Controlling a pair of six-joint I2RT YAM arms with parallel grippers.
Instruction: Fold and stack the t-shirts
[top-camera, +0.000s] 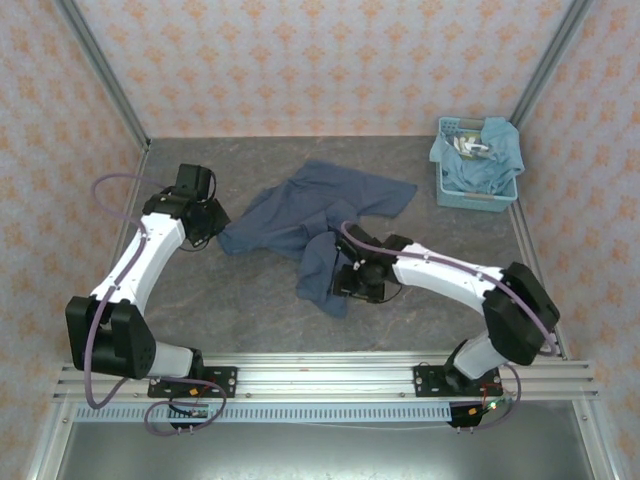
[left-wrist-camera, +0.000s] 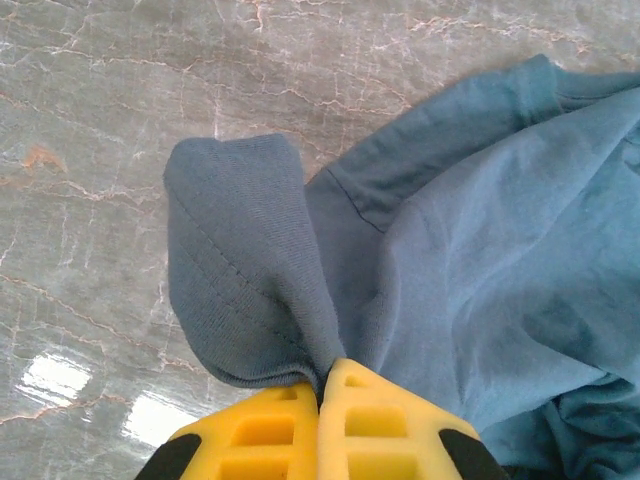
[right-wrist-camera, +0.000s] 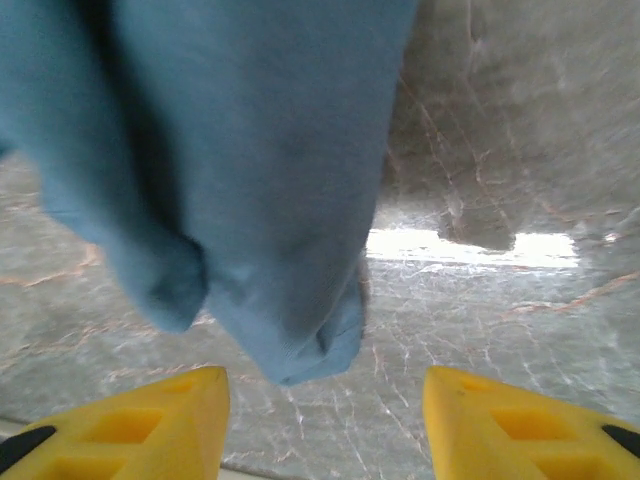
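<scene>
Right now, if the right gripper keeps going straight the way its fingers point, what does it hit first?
Most likely the dark blue t-shirt: a bunched fold of it hangs just ahead of the open right gripper, slightly left of centre. Behind it is the table. Depth is unclear.

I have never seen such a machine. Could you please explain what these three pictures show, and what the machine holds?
Two white robot arms are fixed at the table's near edge. One picture looks down from above; the other two come from cameras on each wrist, so the yellow shapes are the fingers. A dark blue t-shirt lies crumpled on the table. The left gripper is shut, pinching a fold of this shirt's fabric. The right gripper stands open, with cloth hanging just beyond its fingers, not held. At the far right corner, a basket holds a lighter shirt.
</scene>
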